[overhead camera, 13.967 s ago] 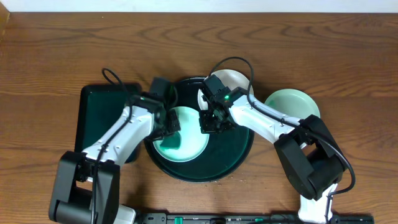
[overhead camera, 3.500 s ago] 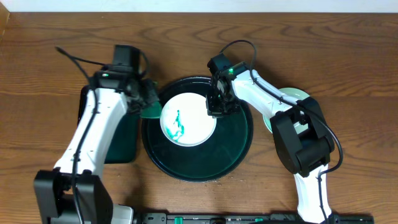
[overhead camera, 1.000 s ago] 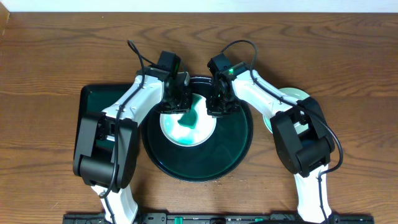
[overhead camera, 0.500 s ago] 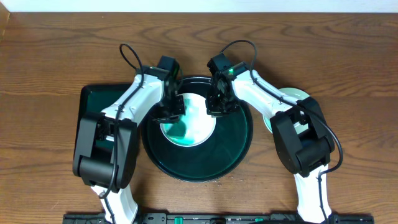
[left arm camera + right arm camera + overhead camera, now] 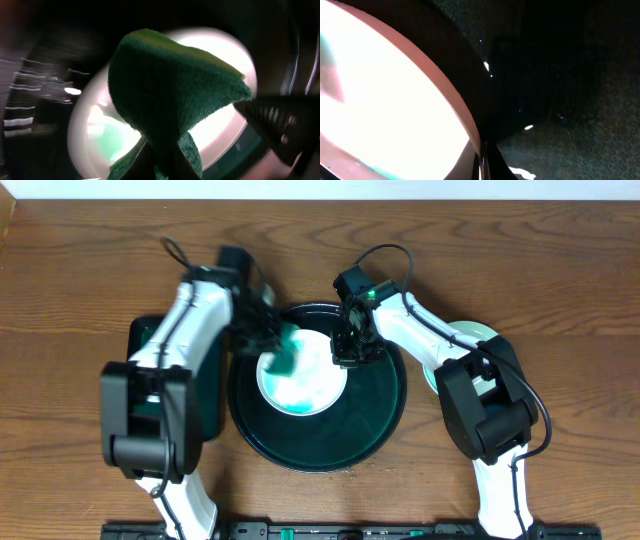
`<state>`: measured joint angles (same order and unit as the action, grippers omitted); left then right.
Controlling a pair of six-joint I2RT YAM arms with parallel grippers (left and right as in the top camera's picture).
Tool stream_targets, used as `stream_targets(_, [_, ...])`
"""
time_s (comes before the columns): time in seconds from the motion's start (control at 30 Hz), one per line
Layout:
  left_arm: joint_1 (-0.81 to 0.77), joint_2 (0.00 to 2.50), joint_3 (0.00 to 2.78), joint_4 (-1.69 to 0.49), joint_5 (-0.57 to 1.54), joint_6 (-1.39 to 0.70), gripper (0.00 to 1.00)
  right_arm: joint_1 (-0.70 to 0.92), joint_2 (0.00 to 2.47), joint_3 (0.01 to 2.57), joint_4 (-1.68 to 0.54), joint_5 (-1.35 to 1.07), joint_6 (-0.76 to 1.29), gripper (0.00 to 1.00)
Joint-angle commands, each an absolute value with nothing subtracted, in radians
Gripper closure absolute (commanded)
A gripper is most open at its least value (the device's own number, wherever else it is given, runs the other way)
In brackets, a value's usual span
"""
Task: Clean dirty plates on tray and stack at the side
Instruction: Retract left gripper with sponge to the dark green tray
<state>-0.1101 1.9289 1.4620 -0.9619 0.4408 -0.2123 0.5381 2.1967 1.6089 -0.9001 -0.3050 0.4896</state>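
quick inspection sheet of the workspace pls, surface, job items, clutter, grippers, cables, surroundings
surface: wooden table, grain visible
job's things: plate smeared teal on black tray; side stack right of tray, count unclear
clutter: dark green tray under left arm
grippers: left gripper shut on sponge at plate's left edge; right gripper shut at its right rim
cables: black loops on both arms, off the plate
surroundings: pale strip along far edge, dark rail along near edge

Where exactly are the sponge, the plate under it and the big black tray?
sponge (image 5: 165, 100), left wrist view, its green face.
plate (image 5: 315, 380), overhead view, its smeared white centre.
tray (image 5: 375, 415), overhead view, bare black floor, right side.
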Motion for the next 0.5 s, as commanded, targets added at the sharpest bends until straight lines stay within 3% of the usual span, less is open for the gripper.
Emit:
stream_targets(0.0, [-0.038,1.824,1.559,-1.023,0.257,-0.243,0.93,0.532,2.210,1.592,-0.900,-0.291,0.459,0.99])
stream_targets(0.23, [0.076,1.704,1.566,-1.073,0.097,-0.245,0.93,0.548,2.153,1.614,-0.924,-0.208,0.376,0.99])
stream_targets(0.47, [0.156,1.708,1.565,-1.073,0.086,-0.245,0.93,0.649,1.987,1.614,-0.954,0.186,0.342,0.99])
